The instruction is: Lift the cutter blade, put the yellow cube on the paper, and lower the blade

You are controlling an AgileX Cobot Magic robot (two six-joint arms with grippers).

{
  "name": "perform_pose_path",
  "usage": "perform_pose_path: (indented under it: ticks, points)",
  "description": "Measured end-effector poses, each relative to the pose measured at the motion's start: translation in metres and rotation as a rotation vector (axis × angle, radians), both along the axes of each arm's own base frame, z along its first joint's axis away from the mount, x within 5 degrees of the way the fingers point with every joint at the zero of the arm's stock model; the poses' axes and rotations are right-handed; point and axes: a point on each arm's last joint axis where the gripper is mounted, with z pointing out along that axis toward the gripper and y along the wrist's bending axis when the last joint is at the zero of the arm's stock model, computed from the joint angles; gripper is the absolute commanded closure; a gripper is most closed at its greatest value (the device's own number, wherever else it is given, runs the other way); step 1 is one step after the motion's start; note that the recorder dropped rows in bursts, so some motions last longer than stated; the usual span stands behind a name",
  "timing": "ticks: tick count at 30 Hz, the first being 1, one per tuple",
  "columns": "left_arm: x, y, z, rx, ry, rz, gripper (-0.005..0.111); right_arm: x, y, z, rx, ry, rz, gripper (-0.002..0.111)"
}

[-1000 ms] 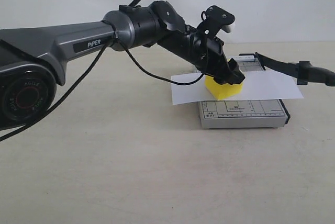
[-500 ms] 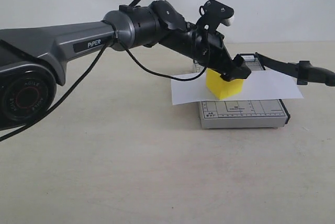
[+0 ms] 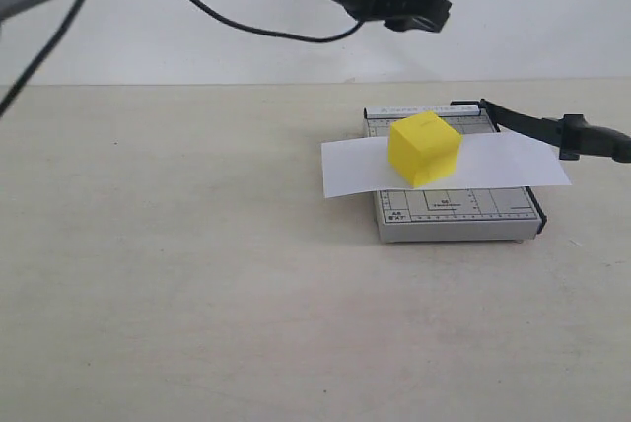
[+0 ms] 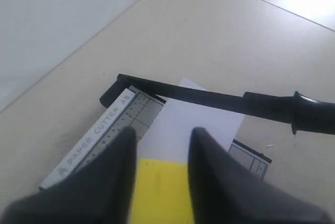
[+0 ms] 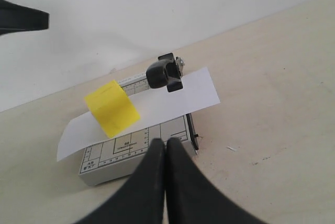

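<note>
Left end effector (image 3: 414, 16) released, empty, high over yellow cube (image 3: 424, 149) seated on paper (image 3: 513, 161). Right end effector (image 5: 165, 182) clenched, empty, nearer raised blade (image 3: 523, 124), long axis running from hinge (image 3: 475, 105) out past board (image 3: 463, 210) rightward.

**Exterior view:** taken from a low height over the table (image 3: 197, 274), facing the far wall. The cutter board (image 3: 454, 210) is seen at middle distance, right of centre.

**Left wrist view:** directed downward from close above, past the left gripper (image 4: 162, 135), so that only part of the board is framed.

**Right wrist view:** directed obliquely downward from farther off, past the right gripper (image 5: 166, 143), toward the wall. The whole board is framed.

The yellow cube (image 3: 424, 149), the paper (image 3: 513, 161) and the cutter blade (image 3: 552, 128) are shared by all three views.
</note>
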Motion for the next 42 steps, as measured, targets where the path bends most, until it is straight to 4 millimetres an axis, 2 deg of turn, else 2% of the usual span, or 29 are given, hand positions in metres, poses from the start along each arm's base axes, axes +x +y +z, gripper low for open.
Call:
perform_pose_path:
  ticks: [7, 11, 16, 21, 25, 28, 31, 33, 36, 39, 42]
  points:
    - [-0.016, 0.018, 0.039, 0.027, 0.05, 0.045, 0.102, 0.0, 0.0, 0.0, 0.0, 0.0, 0.0, 0.108]
    - [-0.014, 0.026, 0.046, 0.034, 0.091, 0.165, 0.102, 0.0, 0.0, 0.0, 0.0, 0.0, 0.0, 0.108]
    - [-0.005, 0.037, 0.043, 0.097, 0.093, 0.344, 0.102, 0.0, 0.0, 0.0, 0.0, 0.0, 0.0, 0.108]
    - [0.003, 0.048, 0.044, 0.165, 0.023, 0.472, 0.102, 0.0, 0.0, 0.0, 0.0, 0.0, 0.0, 0.108]
    - [0.003, 0.057, 0.058, 0.155, -0.064, 0.525, 0.102, 0.0, 0.0, 0.0, 0.0, 0.0, 0.0, 0.108]
    - [-0.004, 0.064, 0.068, 0.104, -0.131, 0.518, 0.102, 0.0, 0.0, 0.0, 0.0, 0.0, 0.0, 0.108]
    - [-0.02, 0.078, 0.075, 0.059, -0.216, 0.491, 0.102, 0.0, 0.0, 0.0, 0.0, 0.0, 0.0, 0.108]
    - [-0.032, 0.092, 0.069, 0.04, -0.248, 0.476, 0.102, 0.0, 0.0, 0.0, 0.0, 0.0, 0.0, 0.108]
    - [-0.047, 0.125, 0.044, 0.014, -0.268, 0.483, 0.102, 0.0, 0.0, 0.0, 0.002, 0.002, 0.0, 0.108]
    - [-0.048, 0.184, 0.002, 0.019, -0.221, 0.594, 0.102, 0.0, 0.0, 0.0, 0.002, 0.002, 0.0, 0.108]
    - [-0.041, 0.263, -0.027, -0.003, -0.133, 0.835, 0.102, 0.0, 0.0, 0.0, 0.002, 0.002, 0.0, 0.108]
